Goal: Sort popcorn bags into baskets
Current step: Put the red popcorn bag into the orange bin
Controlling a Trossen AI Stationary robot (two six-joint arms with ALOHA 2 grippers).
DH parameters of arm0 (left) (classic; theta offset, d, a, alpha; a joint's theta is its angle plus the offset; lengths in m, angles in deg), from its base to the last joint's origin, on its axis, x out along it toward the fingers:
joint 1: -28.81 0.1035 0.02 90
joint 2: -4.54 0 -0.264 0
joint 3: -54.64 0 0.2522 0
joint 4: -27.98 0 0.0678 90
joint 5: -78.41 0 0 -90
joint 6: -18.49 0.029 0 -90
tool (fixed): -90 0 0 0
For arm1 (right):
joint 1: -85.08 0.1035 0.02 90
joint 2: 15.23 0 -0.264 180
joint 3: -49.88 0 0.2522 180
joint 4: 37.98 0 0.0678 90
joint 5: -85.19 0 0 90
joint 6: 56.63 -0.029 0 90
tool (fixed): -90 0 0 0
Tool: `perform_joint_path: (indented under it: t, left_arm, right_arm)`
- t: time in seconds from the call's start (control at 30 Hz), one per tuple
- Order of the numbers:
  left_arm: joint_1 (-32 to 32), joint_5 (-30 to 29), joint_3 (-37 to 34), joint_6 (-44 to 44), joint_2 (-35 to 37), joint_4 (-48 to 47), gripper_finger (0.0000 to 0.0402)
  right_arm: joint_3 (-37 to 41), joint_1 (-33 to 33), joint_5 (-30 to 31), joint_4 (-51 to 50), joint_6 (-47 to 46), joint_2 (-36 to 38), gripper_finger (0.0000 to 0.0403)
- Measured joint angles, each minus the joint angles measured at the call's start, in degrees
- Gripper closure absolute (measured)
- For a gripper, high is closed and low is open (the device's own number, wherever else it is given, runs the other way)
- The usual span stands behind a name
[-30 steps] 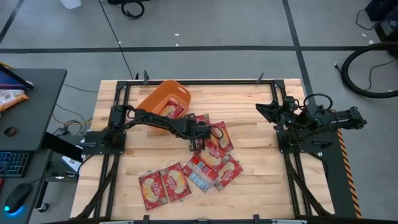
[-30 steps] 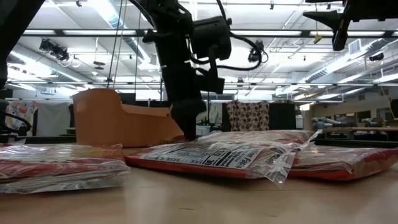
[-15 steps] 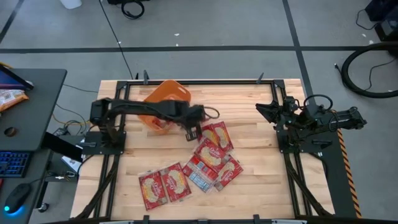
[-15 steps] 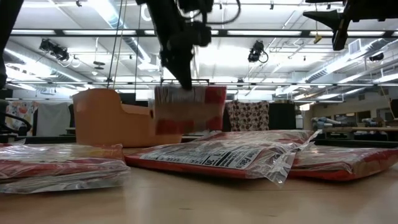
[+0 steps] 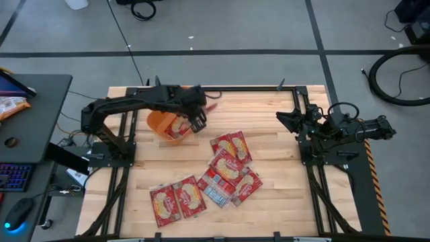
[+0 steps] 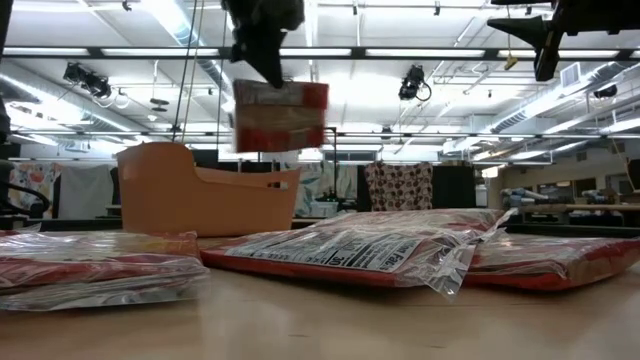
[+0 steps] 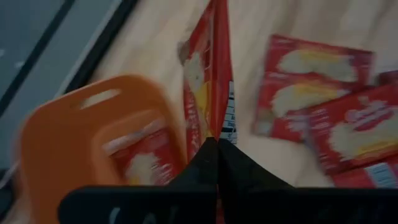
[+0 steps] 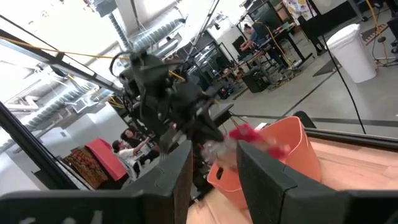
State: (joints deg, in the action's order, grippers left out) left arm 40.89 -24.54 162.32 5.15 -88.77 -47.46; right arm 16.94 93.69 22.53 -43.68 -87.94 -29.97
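Observation:
My left gripper [image 5: 199, 119] is shut on a red popcorn bag [image 6: 280, 115] and holds it in the air by the orange basket [image 5: 163, 125]. The bag shows edge-on in the left wrist view [image 7: 208, 74]. One red packet [image 7: 140, 163] lies inside the basket. Several more packets lie flat on the table in a cluster [image 5: 232, 165], and two lie near the front [image 5: 178, 199]. My right gripper [image 5: 285, 119] is open and empty, raised at the table's right side. My left gripper pinches the bag's upper edge [image 7: 211, 127] between its two shut fingers. The fingers come from above, slanting down. The bag hangs below them, lifted clear of the table and above the basket's rim [image 6: 285, 175].
The basket [image 6: 200, 195] stands at the table's far left. The packet cluster covers the table's middle and near part [image 6: 360, 250]. Bare wood shows between the cluster and the right arm's base [image 5: 282, 161]. People and desks show in the room beyond the table.
My left gripper has risen from the packet cluster and gone toward the table's far left, toward the basket, staying shut on one bag. That bag has been lifted clear of the pile and now hangs beside the basket, higher than before.

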Motion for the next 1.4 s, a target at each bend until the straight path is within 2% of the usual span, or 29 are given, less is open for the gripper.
perform_joint_path:
  t: [0.17,0.27,0.43,0.63,0.77,0.97,1.1,1.2,1.4]
  left_arm:
    - [3.1,-0.8,0.7,-1.4,0.9,-8.1,0.0401]
    - [5.0,-1.9,-1.4,-1.5,0.9,-10.2,0.0401]
    - [9.0,-2.3,-8.8,-1.2,0.8,-7.9,0.0401]
    - [14.1,-3.4,-19.7,-1.1,0.8,-0.3,0.0401]
    - [15.1,-4.6,-22.7,-1.5,0.8,2.9,0.0383]
    - [11.6,-1.4,-22.7,-2.2,0.8,3.4,0.0295]
    - [7.9,3.6,-22.7,-2.8,0.8,6.1,0.0247]
    - [3.8,5.8,-22.7,-2.7,0.8,9.2,0.0233]
    - [-5.2,5.8,-22.7,-1.2,0.7,15.9,0.0231]
  right_arm:
    - [0.0,0.0,0.0,0.0,0.0,0.0,0.0273]
    - [0.0,0.0,0.0,0.0,0.0,0.0,0.0273]
    - [0.0,0.0,0.0,0.1,0.2,0.0,0.0273]
    - [0.0,0.0,0.1,0.2,0.1,0.0,0.0273]
    - [0.0,0.0,0.1,0.3,0.0,0.0,0.0273]
    - [0.0,0.0,0.1,0.2,0.0,0.0,0.0273]
    - [0.0,0.0,0.1,0.2,0.0,0.0,0.0273]
    - [0.0,0.0,0.1,0.2,0.0,0.0,0.0273]
    - [0.0,0.0,0.3,0.2,0.3,0.0,0.0273]
